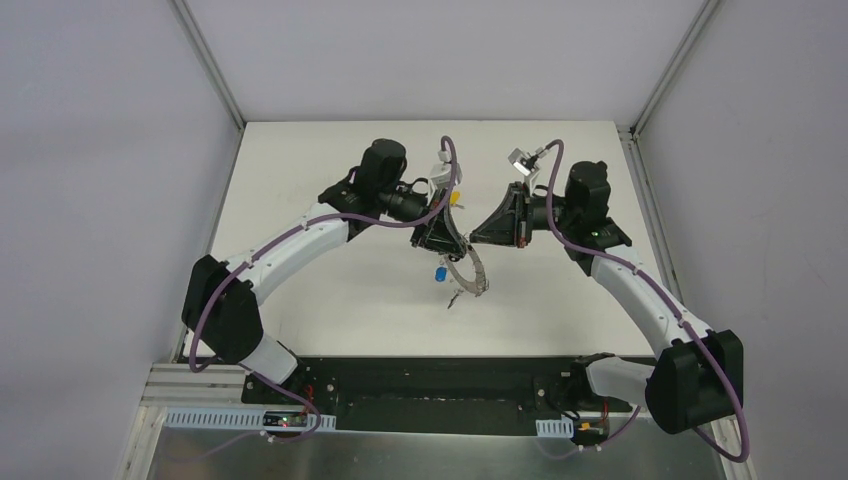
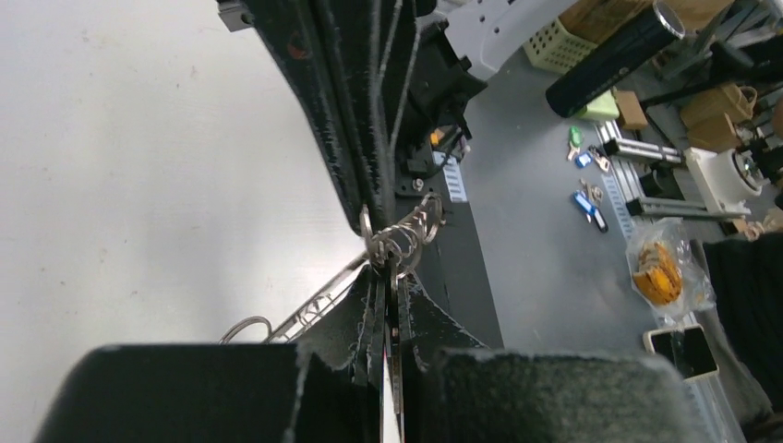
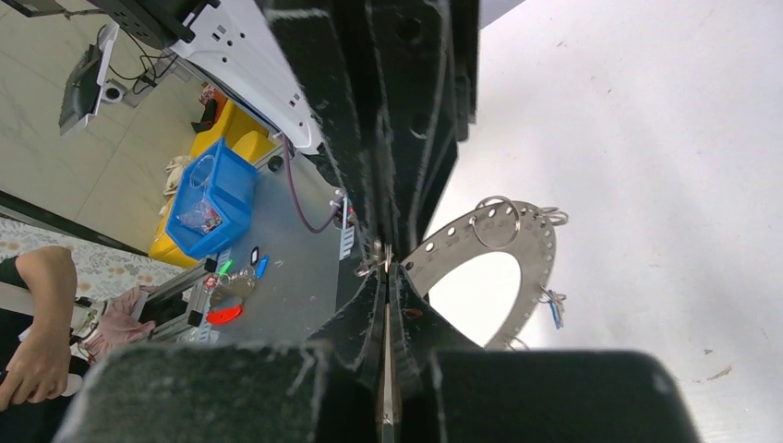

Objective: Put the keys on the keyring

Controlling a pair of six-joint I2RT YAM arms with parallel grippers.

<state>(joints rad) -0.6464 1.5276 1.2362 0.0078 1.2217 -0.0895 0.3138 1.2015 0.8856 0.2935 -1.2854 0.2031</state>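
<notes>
Left gripper (image 2: 388, 277) and right gripper (image 3: 386, 268) meet almost tip to tip above the white bench (image 1: 330, 300). Both pairs of jaws are together, only the left clamped on the rim of the keyring (image 3: 540, 268), which hangs below them. Wire loops (image 2: 411, 235) bunch at the left jaws' tips. One blue key (image 1: 440, 272) dangles under the left jaws.

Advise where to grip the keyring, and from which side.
Pinch the keyring across its two flat faces, coming in edge-on from outside the rim, on a bare stretch clear of the wire loops. It is thin and wide like a washer, so only the faces give a gripper purchase. The left gripper looks shut on it that way.
</notes>
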